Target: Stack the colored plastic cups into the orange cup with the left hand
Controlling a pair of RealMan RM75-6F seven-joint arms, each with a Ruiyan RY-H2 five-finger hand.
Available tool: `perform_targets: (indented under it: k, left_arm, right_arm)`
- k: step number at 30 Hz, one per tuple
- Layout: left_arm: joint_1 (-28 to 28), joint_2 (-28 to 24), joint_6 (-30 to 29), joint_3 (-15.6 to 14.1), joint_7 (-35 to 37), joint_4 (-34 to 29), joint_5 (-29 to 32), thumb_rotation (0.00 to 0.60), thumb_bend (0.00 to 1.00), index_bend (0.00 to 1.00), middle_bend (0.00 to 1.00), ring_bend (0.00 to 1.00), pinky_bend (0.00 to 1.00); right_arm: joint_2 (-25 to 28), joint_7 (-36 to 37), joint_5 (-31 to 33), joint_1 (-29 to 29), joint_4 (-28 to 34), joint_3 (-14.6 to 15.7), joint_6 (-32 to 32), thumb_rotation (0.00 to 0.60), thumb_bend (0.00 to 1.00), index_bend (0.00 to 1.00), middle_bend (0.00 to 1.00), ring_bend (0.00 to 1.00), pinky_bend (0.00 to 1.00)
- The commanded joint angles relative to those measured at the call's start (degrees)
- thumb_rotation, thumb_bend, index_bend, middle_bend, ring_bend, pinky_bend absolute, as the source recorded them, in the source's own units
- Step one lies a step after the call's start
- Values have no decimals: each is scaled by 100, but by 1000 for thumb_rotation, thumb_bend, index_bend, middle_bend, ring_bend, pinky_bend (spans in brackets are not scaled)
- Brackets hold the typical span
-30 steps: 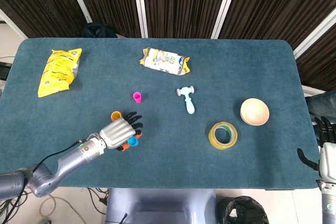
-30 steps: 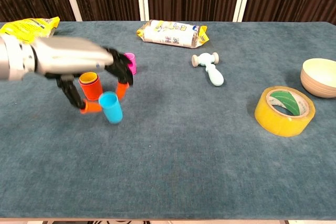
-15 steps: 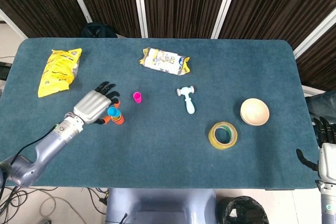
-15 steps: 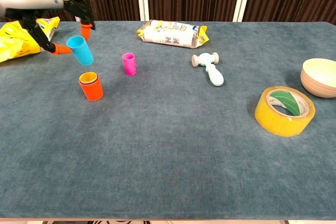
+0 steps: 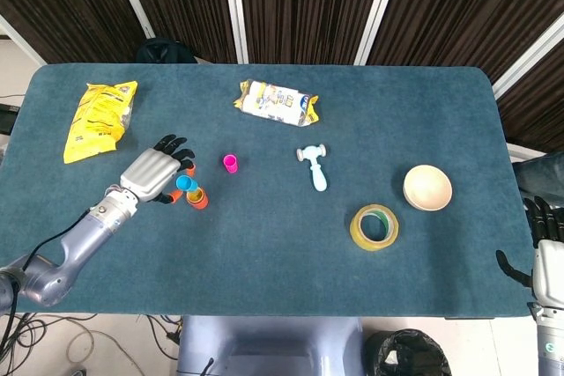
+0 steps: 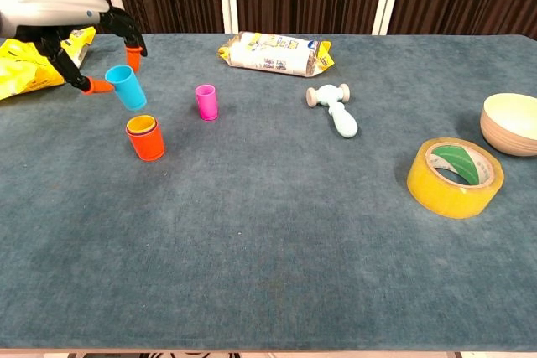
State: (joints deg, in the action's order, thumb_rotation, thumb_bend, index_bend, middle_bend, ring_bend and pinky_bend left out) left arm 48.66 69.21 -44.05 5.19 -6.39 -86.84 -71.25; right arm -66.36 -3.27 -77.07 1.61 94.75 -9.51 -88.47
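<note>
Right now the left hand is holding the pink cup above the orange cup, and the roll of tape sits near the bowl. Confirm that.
Not quite. The cup in the left hand is the blue cup, not pink; the chest view shows it held tilted above the orange cup. The pink cup stands on the table by itself. The roll of tape does sit near the bowl.

The teal cloth-covered worktop looks matt and napped; the glossy yellow tape roll and smooth blue plastic cup shine.
</note>
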Motion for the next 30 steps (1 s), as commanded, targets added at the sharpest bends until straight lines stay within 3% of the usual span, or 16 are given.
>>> perform_targets:
  k: [1, 20, 30]
  left_arm:
    - [10, 60, 28, -22, -18, 46, -20, 600, 337, 457, 212, 0, 0]
    - [16, 322, 159, -109, -118, 276, 20, 600, 331, 450, 210, 0, 0]
    - [56, 287, 360, -150, -277, 276, 245, 600, 302, 214, 164, 0, 0]
  right_arm:
    - [4, 8, -2, -2, 2, -2, -4, 600, 324, 94, 78, 126, 85]
    - [24, 36, 2, -11, 5, -16, -21, 600, 324, 95, 78, 126, 85]
    - [43, 48, 4, -20, 30, -22, -33, 600, 325, 95, 78, 126, 86]
